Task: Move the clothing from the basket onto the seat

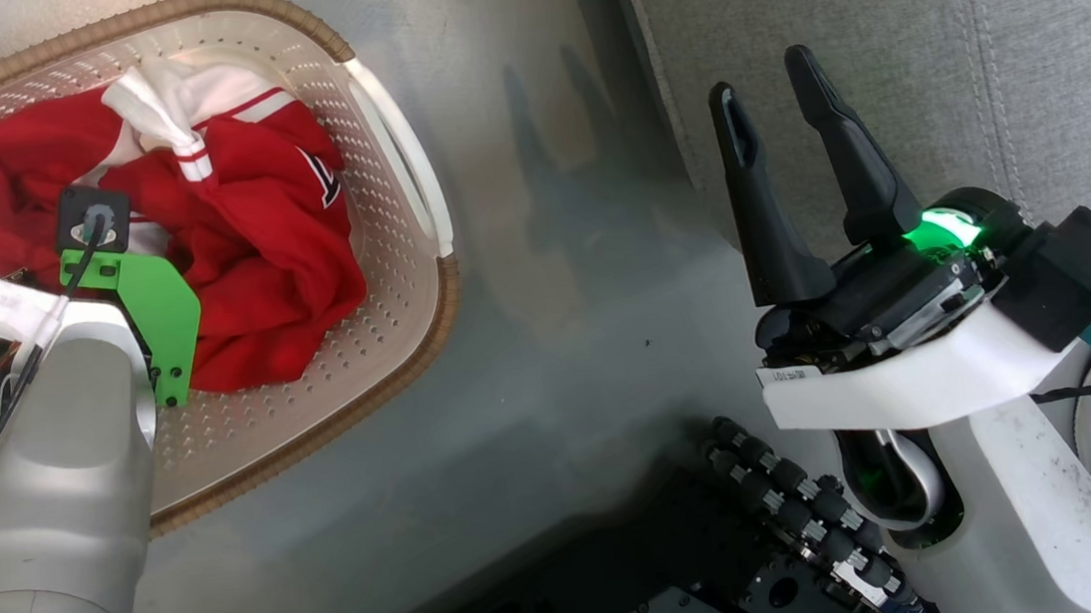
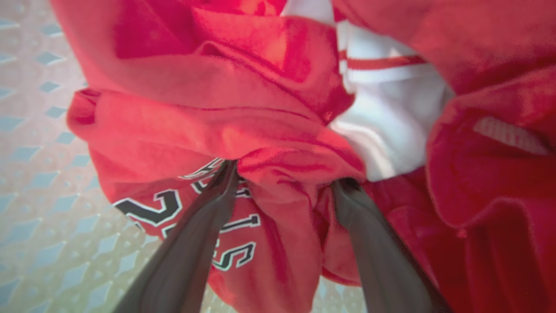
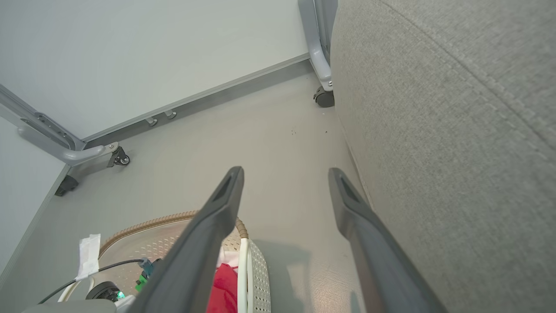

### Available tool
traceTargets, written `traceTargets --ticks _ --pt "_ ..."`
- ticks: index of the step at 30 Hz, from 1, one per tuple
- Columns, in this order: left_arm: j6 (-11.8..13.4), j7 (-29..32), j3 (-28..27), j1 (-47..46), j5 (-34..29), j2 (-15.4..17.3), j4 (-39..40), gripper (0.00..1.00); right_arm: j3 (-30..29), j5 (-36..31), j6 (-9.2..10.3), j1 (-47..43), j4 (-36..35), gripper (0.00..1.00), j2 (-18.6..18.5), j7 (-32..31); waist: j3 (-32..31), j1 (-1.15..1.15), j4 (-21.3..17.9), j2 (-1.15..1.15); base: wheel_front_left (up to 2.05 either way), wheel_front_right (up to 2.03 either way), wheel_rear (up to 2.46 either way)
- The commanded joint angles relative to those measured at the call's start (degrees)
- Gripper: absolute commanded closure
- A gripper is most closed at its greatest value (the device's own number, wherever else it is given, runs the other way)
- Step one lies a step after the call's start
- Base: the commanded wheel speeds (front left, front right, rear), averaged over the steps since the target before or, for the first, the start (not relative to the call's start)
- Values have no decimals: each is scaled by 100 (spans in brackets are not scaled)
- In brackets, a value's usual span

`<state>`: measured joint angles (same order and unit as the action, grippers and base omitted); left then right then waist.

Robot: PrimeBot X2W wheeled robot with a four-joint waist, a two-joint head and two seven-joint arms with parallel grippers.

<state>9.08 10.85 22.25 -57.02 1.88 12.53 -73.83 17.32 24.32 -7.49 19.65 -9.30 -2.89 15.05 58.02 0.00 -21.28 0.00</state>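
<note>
At the far left of the head view the basket (image 1: 395, 301) stands on the floor (image 1: 550, 246). All the clothing (image 1: 248, 235) is inside it, a crumpled red heap with white striped trim on top. The left arm reaches down over the heap from the near side, its wrist covering the fingers. The left wrist view shows the left end effector (image 2: 286, 176) spread wide, both dark fingertips (image 2: 226, 174) pressed into the red folds. A bunched ridge of cloth sits between them, with the black-and-white lettering just below and the white trim off to the right. Nothing is pinched yet, so the cloth lies loose in the gap. The heap is too crumpled to show a clear long axis. Right of the basket is a bare strip of floor. Beyond it the right end effector (image 1: 764, 75) hangs in the air, also wide and holding nothing, fingers pointing along the edge of the seat (image 1: 929, 29). The seat takes up the far right. The left arm is already on the clothing, so the pick-up looks to be its job: close on that ridge and lift. The carry would then go rightward across the floor strip to the seat, which the idle right arm sits just beside.
</note>
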Motion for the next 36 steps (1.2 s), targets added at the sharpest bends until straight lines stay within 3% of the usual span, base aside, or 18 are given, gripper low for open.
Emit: traceTargets --ticks 1,7,8,9,22,36 --pt "12 60 28 -101 -86 79 -7 0 -25 -47 0 -38 -24 0 0 20 48 0 40 0 0 0 0" --pt "-70 319 121 -143 -57 132 -14 0 -57 -90 0 -67 -27 0 -1 20 108 0 79 0 0 0 0" --pt "-96 354 123 -138 -35 144 -16 24 -59 -92 0 -65 -20 0 0 20 111 0 80 0 0 0 0" --pt "-127 390 131 -133 -18 148 -18 100 -63 -96 0 -60 -9 0 -1 20 110 0 81 0 0 0 0" --pt "-225 325 140 16 177 156 -4 100 -42 -147 0 204 122 0 0 20 -147 0 8 0 0 0 0" --pt "-446 -245 182 761 466 -209 -2 100 -220 -460 0 -22 509 0 -4 20 -1765 0 346 0 0 0 0"
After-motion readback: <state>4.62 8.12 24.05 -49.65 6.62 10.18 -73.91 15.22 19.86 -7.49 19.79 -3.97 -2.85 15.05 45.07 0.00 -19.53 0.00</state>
